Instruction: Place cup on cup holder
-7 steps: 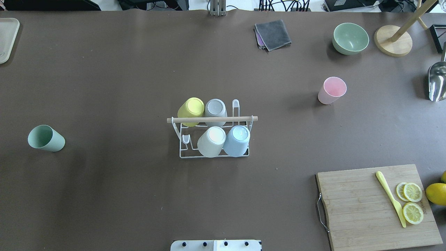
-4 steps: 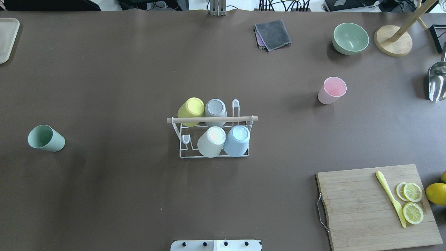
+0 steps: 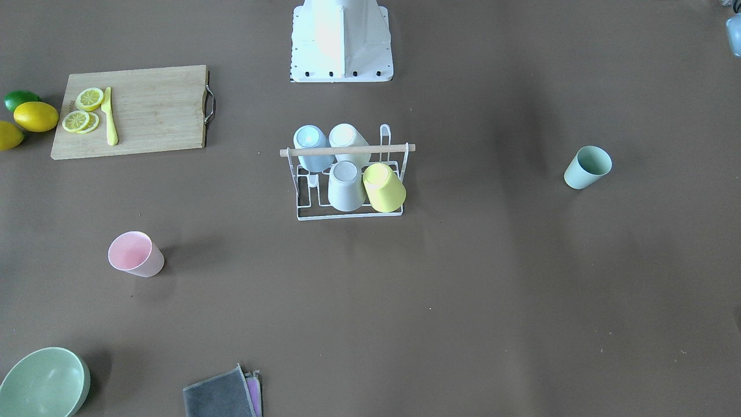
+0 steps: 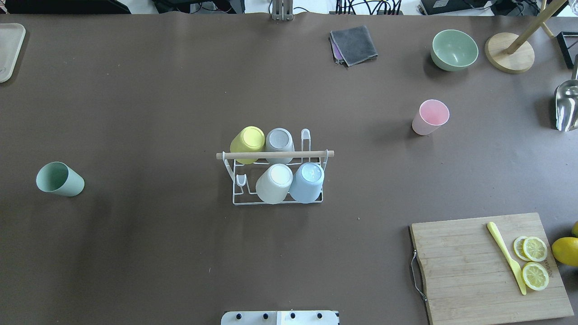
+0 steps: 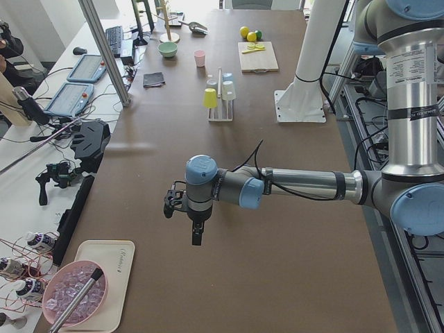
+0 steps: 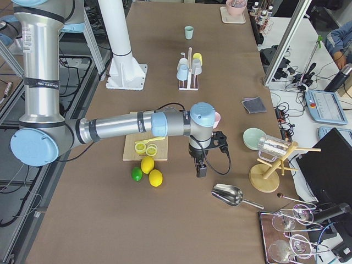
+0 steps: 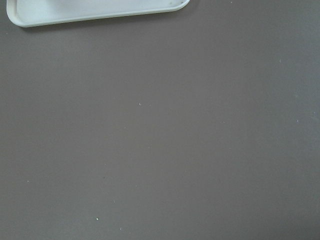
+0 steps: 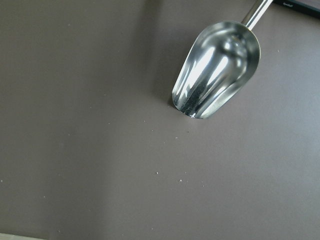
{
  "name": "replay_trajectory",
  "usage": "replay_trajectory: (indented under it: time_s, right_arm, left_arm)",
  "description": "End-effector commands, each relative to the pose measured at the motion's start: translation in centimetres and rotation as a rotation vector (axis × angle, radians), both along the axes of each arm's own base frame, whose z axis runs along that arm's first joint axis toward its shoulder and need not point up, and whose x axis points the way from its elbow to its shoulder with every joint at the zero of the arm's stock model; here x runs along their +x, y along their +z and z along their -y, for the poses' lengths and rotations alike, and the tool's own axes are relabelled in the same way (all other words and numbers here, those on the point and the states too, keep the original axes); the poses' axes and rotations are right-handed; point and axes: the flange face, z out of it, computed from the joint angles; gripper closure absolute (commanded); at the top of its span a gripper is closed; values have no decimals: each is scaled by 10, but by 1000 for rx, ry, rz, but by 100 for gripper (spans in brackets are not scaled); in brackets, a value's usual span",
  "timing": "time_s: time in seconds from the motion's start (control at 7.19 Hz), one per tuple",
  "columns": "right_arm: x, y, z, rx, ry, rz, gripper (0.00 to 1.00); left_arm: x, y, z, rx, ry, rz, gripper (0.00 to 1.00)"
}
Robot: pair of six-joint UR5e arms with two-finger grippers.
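Mid-desk cup holder point(image 4: 275, 155) bears four cups point(image 4: 274, 183) — pink cup point(image 4: 430, 117), green cup point(image 4: 59, 179) toward opposite ends. Left end effector point(image 5: 197, 236), right end effector point(image 6: 201, 168): apart or together, cannot tell.

Cup holder point(image 4: 235, 199): white wire rack with a wooden rod point(image 4: 275, 154) across the top, at table centre. Inverted on it: yellow cup point(image 4: 247, 138), grey cup point(image 4: 279, 139), white cup point(image 4: 274, 183), blue cup point(image 4: 307, 181). Pink cup point(image 4: 430, 117) stands upright, well apart on the robot's right. Green cup point(image 4: 59, 179) stands upright, far on its left.
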Motion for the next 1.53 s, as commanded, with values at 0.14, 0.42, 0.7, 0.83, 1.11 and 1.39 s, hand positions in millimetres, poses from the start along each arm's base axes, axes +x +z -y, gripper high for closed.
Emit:
replay_trajectory:
  time_s: [0.14,0.42,0.7,0.83,1.11,1.39]
  right_arm:
    - [-77,-53,17,42,-154,-58,0]
    - [-130,-107,45,27,-243,-120,0]
    - [-182,-142,54,75,-325,-190,0]
    - [-199,-155,58,101,-344,-186,0]
    - [-237,-174,64,131,-394,-181,0]
    - [-256,-191,79,148,-408,-156,0]
  left_arm:
    - [0,-1,0,2,0,0,2]
    - [0,-2,0,3,0,-2,2]
    - [2,-8,3,10,4,-25,2]
    - [9,-5,2,-16,20,-105,2]
    - [11,-9,5,-12,24,-119,2]
    - [16,-28,39,-19,32,-135,2]
